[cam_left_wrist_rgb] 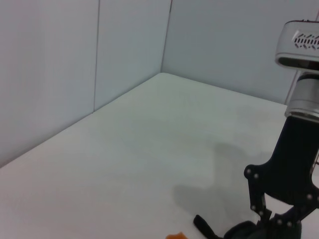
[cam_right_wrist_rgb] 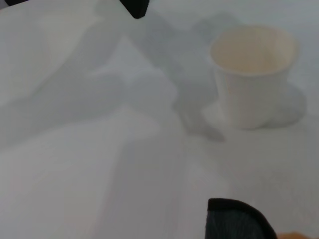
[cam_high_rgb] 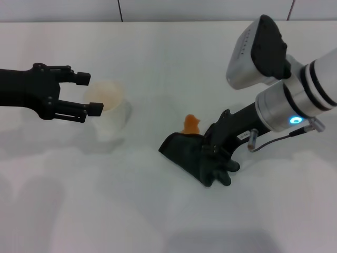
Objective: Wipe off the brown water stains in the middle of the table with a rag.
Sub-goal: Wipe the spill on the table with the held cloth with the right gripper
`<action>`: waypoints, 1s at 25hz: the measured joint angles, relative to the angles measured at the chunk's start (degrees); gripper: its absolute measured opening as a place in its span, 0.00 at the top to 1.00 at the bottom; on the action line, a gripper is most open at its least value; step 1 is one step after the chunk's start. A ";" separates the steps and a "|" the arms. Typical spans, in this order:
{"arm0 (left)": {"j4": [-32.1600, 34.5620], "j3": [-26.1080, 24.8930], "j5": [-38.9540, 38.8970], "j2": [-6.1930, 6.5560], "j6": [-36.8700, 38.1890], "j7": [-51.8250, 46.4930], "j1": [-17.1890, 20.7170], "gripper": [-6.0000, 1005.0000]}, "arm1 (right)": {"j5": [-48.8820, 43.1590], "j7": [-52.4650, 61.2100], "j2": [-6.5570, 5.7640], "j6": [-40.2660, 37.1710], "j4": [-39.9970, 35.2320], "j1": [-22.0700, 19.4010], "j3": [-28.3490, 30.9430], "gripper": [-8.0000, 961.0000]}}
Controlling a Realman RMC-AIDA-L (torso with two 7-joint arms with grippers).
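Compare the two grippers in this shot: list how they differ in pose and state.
The left gripper hangs above the table by the white paper cup, fingers spread and holding nothing; the right gripper is down at the tabletop, closed on the black rag. The left reaches in level from the side; the right slants steeply downward beside the brown water stains. Both are black.

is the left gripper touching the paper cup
No. In the head view the open left gripper overlaps the paper cup at its rim, but it is higher up, clear of the cup.
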 joint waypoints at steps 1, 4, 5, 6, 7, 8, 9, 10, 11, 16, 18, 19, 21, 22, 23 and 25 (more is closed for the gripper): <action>0.00 0.00 0.00 -0.09 0.00 0.00 -0.04 0.12 | 0.00 0.10 0.00 0.43 0.16 0.07 -0.56 0.92; 0.00 0.00 0.00 -0.25 0.00 0.00 -0.08 0.12 | 0.05 0.20 0.06 2.22 0.86 0.35 -2.09 0.92; 0.00 0.00 0.00 -0.35 0.00 0.00 -0.11 0.12 | 0.07 0.22 0.08 2.75 1.08 0.45 -2.55 0.92; 0.00 0.00 0.00 -0.39 0.00 0.00 -0.12 0.12 | 0.18 0.26 0.09 3.97 1.58 0.59 -3.64 0.92; 0.00 0.00 0.00 -0.44 0.00 0.01 -0.15 0.12 | 0.18 0.26 0.09 3.97 1.58 0.59 -3.64 0.92; 0.00 0.00 0.00 -0.47 0.00 0.01 -0.16 0.12 | 0.20 0.31 0.10 4.73 1.99 0.75 -4.27 0.92; 0.00 0.00 0.00 -0.51 0.00 0.01 -0.16 0.12 | 0.20 0.38 0.11 5.35 2.30 0.92 -4.78 0.92; 0.00 0.00 -0.01 -0.54 -0.02 0.03 -0.16 0.12 | 0.21 0.55 0.15 6.08 2.68 1.17 -5.47 0.92; 0.00 0.00 -0.02 -0.57 -0.03 0.05 -0.16 0.12 | 0.22 0.69 0.16 6.71 3.04 1.40 -6.10 0.92; 0.00 0.00 -0.05 -0.63 -0.09 0.09 -0.16 0.12 | 0.22 0.87 0.18 9.07 4.20 2.03 -7.99 0.92; 0.00 0.00 -0.08 -0.78 -0.09 0.10 -0.16 0.12 | 0.22 0.94 0.19 10.83 4.84 2.21 -8.95 0.92; 0.00 0.00 -0.18 -0.78 -0.09 0.09 -0.16 0.12 | 0.23 0.97 0.21 11.32 5.02 2.30 -9.16 0.92; 0.00 0.00 -0.45 -0.78 -0.09 0.02 -0.15 0.12 | 0.23 1.02 0.26 12.16 5.28 2.43 -9.56 0.92; 0.01 0.00 -0.57 -0.78 -0.09 -0.01 -0.15 0.12 | 0.23 1.06 0.27 12.62 5.41 2.47 -9.73 0.92; 0.00 0.00 -0.60 -0.78 -0.09 -0.04 -0.15 0.12 | 0.22 1.11 0.27 13.02 5.53 2.50 -9.83 0.92; 0.00 0.00 -0.62 -0.79 -0.09 -0.08 -0.12 0.12 | 0.04 1.35 0.27 13.88 5.87 2.60 -9.98 0.92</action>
